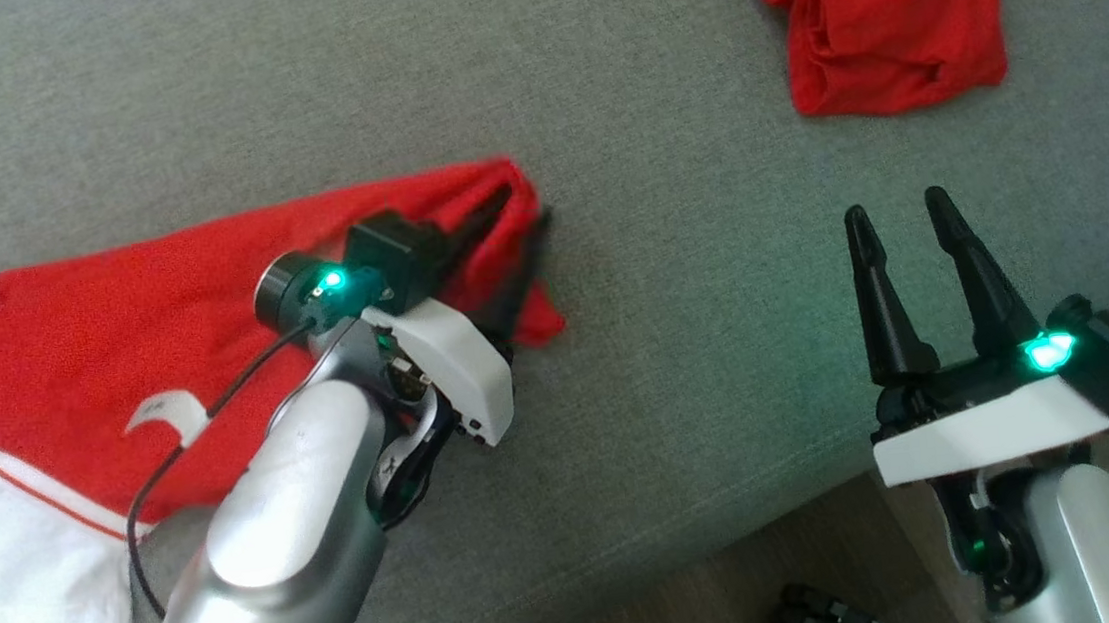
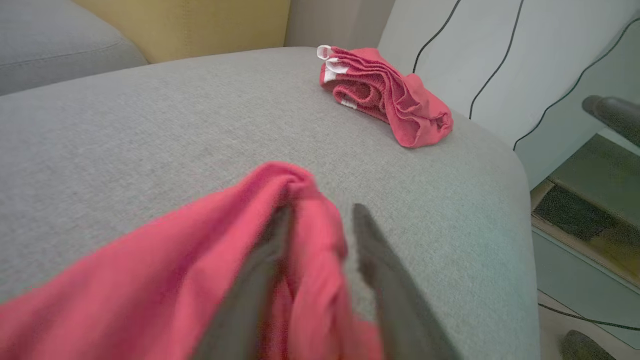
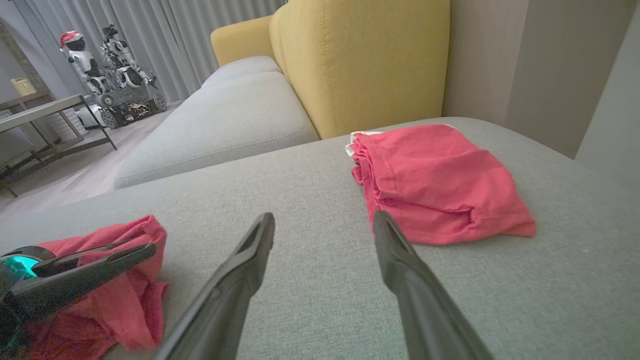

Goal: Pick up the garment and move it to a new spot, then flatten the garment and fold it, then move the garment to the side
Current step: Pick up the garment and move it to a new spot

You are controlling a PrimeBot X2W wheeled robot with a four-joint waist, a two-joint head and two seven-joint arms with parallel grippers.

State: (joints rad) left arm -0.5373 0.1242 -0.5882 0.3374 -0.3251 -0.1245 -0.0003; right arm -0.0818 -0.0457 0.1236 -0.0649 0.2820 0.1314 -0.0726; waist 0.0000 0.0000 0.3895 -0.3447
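A red garment with a white panel (image 1: pixel 87 362) lies spread on the grey sofa seat (image 1: pixel 671 271) at the left. My left gripper (image 1: pixel 522 209) is at its right corner, a raised fold (image 2: pixel 300 200) sitting between the two fingers; the jaws are partly apart, and grey seat shows between the cloth and the right finger near the tip. The same gripper shows at the lower left in the right wrist view, over the cloth (image 3: pixel 125 280). My right gripper (image 1: pixel 897 206) hovers open and empty above the seat's front edge.
A second red garment (image 1: pixel 890 11) lies bunched at the seat's far right, also seen as a folded pile (image 3: pixel 440 185). A yellow sofa back (image 3: pixel 360 60) rises behind. The seat drops off to the floor (image 1: pixel 720 598) at the front. Cables (image 2: pixel 490 70) run down the wall.
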